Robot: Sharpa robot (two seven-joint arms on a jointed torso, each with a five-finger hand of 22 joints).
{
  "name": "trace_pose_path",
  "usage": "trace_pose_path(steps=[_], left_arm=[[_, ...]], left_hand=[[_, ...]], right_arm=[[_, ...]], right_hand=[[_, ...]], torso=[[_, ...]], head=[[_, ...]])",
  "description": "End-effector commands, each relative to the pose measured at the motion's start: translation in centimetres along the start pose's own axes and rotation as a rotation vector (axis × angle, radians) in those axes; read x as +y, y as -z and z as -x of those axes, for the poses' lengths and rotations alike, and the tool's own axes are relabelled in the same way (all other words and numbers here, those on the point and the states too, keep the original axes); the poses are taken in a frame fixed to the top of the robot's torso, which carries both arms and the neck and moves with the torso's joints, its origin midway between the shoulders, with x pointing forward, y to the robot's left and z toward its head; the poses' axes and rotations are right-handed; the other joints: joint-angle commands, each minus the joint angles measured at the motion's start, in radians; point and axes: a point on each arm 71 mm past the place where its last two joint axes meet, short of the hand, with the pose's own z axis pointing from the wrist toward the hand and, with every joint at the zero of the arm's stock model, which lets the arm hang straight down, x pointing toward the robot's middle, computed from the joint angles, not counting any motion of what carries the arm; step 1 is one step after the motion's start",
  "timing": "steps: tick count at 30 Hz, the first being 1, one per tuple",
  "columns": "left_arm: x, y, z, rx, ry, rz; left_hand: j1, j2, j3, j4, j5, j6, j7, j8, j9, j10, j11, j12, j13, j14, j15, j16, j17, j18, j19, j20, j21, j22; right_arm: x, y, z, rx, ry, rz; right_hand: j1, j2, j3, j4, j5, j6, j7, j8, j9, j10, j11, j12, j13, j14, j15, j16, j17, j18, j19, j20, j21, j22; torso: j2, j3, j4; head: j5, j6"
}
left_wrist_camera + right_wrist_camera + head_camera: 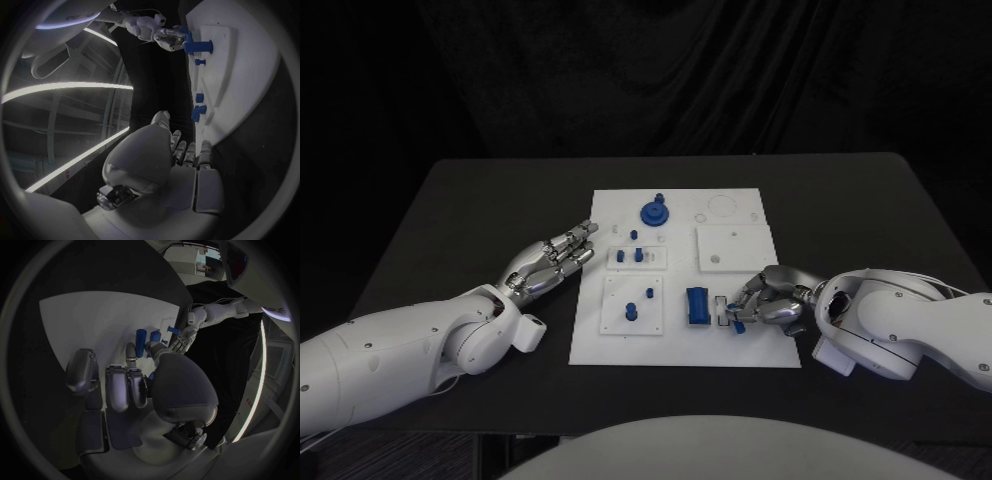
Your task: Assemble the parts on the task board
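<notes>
The white task board [733, 345] lies mid-table. On it are a round blue knob [655, 212], small blue pieces [632, 256] on a raised plate, a blue peg [629, 312] on another plate and an upright blue block [697, 306]. My right hand [769, 306] sits just right of the block, its fingers curled and pinching a small blue part [737, 323] at the board's surface; in the right wrist view that part [150, 346] shows between its fingertips. My left hand [557, 258] hovers open at the board's left edge, fingers stretched toward the small pieces [199, 112].
A bare white square plate [734, 247] sits on the board's right half, with faint round outlines [724, 206] above it. Black tabletop [473, 210] surrounds the board, and a dark curtain hangs behind.
</notes>
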Motion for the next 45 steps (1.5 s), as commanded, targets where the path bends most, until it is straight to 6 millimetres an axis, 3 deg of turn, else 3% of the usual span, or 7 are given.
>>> trace_pose_path(steps=[1, 10, 26, 34, 41, 43, 45], left_arm=[[-0.9, 0.0, -0.1, 0.003, 0.011, -0.137], [-0.9, 0.0, -0.2, 0.005, 0.013, -0.136], [-0.9, -0.1, -0.3, 0.009, 0.015, -0.133], [-0.8, -0.1, -0.3, 0.01, 0.017, -0.131], [-0.8, -0.1, -0.3, 0.012, 0.018, -0.129], [-0.8, -0.1, -0.3, 0.012, 0.019, -0.128], [-0.8, -0.1, -0.3, 0.013, 0.019, -0.128]], left_hand=[[0.009, 0.0, 0.006, -0.002, 0.006, 0.003, 0.005, 0.0, 0.001, -0.002, 0.008, 0.0, -0.001, 0.0, 0.004, -0.004, -0.002, 0.009, -0.001, 0.004, -0.001, 0.001], [0.009, 0.0, 0.006, -0.002, 0.006, 0.003, 0.005, 0.0, 0.001, -0.002, 0.008, 0.0, -0.001, 0.0, 0.004, -0.004, -0.002, 0.009, -0.001, 0.004, -0.001, 0.001], [0.011, 0.0, 0.007, -0.002, 0.006, 0.004, 0.007, 0.0, 0.001, -0.003, 0.008, 0.0, -0.002, 0.0, 0.004, -0.004, -0.002, 0.009, -0.001, 0.004, -0.001, 0.001], [0.011, 0.0, 0.008, -0.002, 0.006, 0.004, 0.008, 0.0, 0.001, -0.003, 0.008, 0.0, -0.002, 0.0, 0.004, -0.004, -0.002, 0.009, -0.001, 0.004, -0.001, 0.001], [0.012, 0.0, 0.008, -0.002, 0.006, 0.004, 0.009, 0.0, 0.001, -0.003, 0.009, 0.0, -0.002, 0.0, 0.005, -0.004, -0.002, 0.009, -0.001, 0.004, -0.001, 0.001], [0.012, 0.001, 0.009, -0.002, 0.006, 0.005, 0.009, 0.0, 0.001, -0.003, 0.009, 0.0, -0.002, 0.0, 0.005, -0.004, -0.002, 0.009, -0.001, 0.005, -0.001, 0.001], [0.012, 0.001, 0.009, -0.002, 0.006, 0.005, 0.009, 0.0, 0.001, -0.003, 0.009, 0.0, -0.002, 0.0, 0.005, -0.004, -0.002, 0.009, -0.001, 0.005, -0.001, 0.001]], right_arm=[[-0.2, 0.1, -0.1, -0.004, -0.049, -0.036], [0.2, -0.1, -0.1, -0.014, -0.05, -0.034], [0.7, -0.2, 0.1, -0.043, -0.008, -0.027], [0.9, -0.4, 0.2, -0.051, 0.027, -0.022], [1.1, -0.7, 0.1, -0.049, 0.054, -0.019], [1.1, -0.7, 0.1, -0.047, 0.058, -0.021], [1.1, -0.7, 0.1, -0.05, 0.061, -0.02]], right_hand=[[-0.007, 0.001, 0.0, 0.004, -0.003, 0.005, 0.005, -0.006, -0.002, 0.106, -0.005, 0.003, 0.263, 0.048, -0.008, 0.004, 0.052, 0.002, 0.001, -0.006, -0.002, 0.146], [-0.04, 0.0, -0.006, 0.038, -0.047, -0.002, 0.009, -0.014, -0.004, 0.106, -0.002, 0.003, 0.263, 0.046, -0.006, 0.001, 0.045, 0.005, -0.005, -0.005, -0.016, 0.142], [-0.051, 0.003, -0.008, 0.054, -0.06, -0.007, 0.011, -0.016, -0.004, 0.106, 0.0, 0.003, 0.263, 0.037, -0.004, -0.011, 0.014, 0.009, -0.014, -0.004, -0.04, 0.135], [-0.049, -0.002, -0.01, 0.059, -0.09, -0.013, 0.013, -0.017, -0.003, 0.106, 0.002, 0.003, 0.263, 0.032, -0.002, -0.018, 0.002, 0.011, -0.02, -0.002, -0.052, 0.132], [-0.048, -0.005, -0.017, 0.065, -0.144, -0.018, 0.016, -0.016, 0.0, 0.106, 0.005, 0.003, 0.263, 0.032, 0.0, -0.018, 0.0, 0.012, -0.02, 0.001, -0.056, 0.132], [-0.057, -0.009, -0.03, 0.075, -0.209, -0.024, 0.019, -0.018, 0.0, 0.106, 0.007, 0.003, 0.263, 0.031, 0.003, -0.02, -0.004, 0.012, -0.022, 0.002, -0.061, 0.131], [-0.058, -0.009, -0.035, 0.078, -0.23, -0.027, 0.02, -0.018, 0.001, 0.106, 0.009, 0.003, 0.263, 0.031, 0.004, -0.02, -0.004, 0.013, -0.022, 0.003, -0.062, 0.131]], torso=[[0.0, -0.0006, 0.0003], [0.0, -0.0006, -0.0011], [0.001, -0.0004, 0.001], [0.001, -0.0009, 0.0004], [0.0, -0.0007, 0.0008], [0.0, -0.0006, 0.0014], [0.0, -0.0004, 0.0007]], head=[[-0.001, 0.0], [0.0, 0.0], [-0.002, 0.0], [0.002, 0.0], [0.001, 0.0], [0.001, 0.0], [0.002, 0.0]])
